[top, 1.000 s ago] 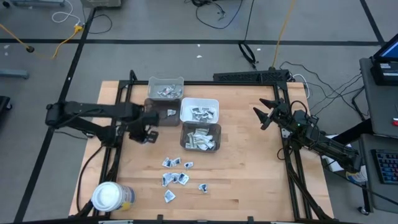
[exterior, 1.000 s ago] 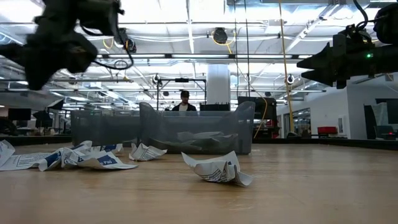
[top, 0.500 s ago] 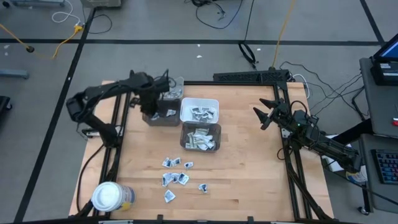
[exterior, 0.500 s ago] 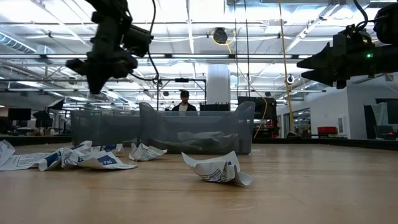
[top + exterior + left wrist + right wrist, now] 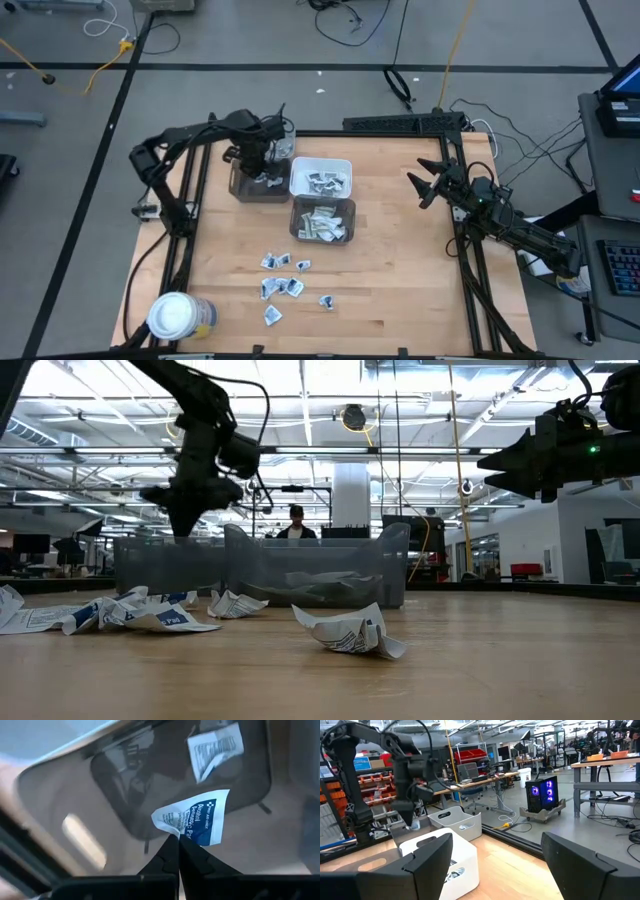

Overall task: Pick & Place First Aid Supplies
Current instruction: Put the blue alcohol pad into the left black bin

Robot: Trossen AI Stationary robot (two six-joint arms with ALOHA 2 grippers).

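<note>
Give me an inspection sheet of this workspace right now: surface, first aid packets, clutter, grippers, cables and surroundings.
Surface: wooden table, bare on its right half.
Job's things: loose packets scattered near the front; more lie in the white bin and two grey bins.
Clutter: white-lidded jar at the front left corner.
Grippers: left gripper over the dark bin, shut on a blue-and-white packet; right gripper open, waiting at the table's right edge.
Cables: several on the floor behind the table.
Surroundings: a person stands far behind; benches, shelving.
</note>
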